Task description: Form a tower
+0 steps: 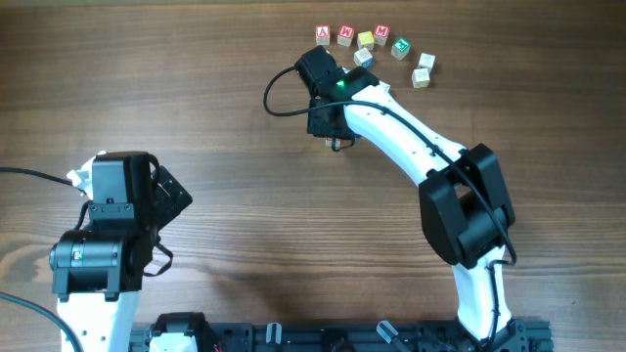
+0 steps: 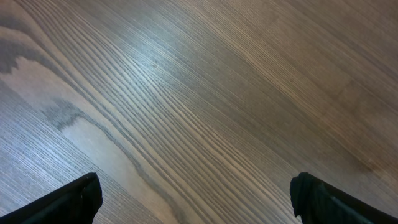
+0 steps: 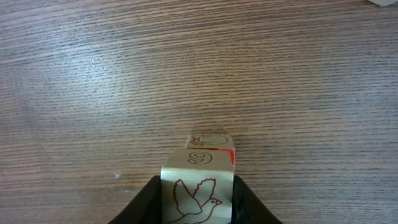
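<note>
In the right wrist view my right gripper [image 3: 198,190] is shut on a pale wooden cube [image 3: 198,180] with a red-outlined bird on its near face and a curled letter on top. Just beyond and below it shows another pale cube [image 3: 210,140] with a red side. The held cube is over or against this one; I cannot tell whether they touch. From overhead the right gripper [image 1: 335,140] points down at the table and partly hides the cubes. My left gripper [image 2: 196,202] hangs wide open over bare wood, far off at the left [image 1: 168,200].
Several loose letter cubes [image 1: 366,39] lie in an arc at the far edge, just behind the right arm, with two more at the arc's right end [image 1: 424,70]. The right arm's black cable [image 1: 279,98] loops out to its left.
</note>
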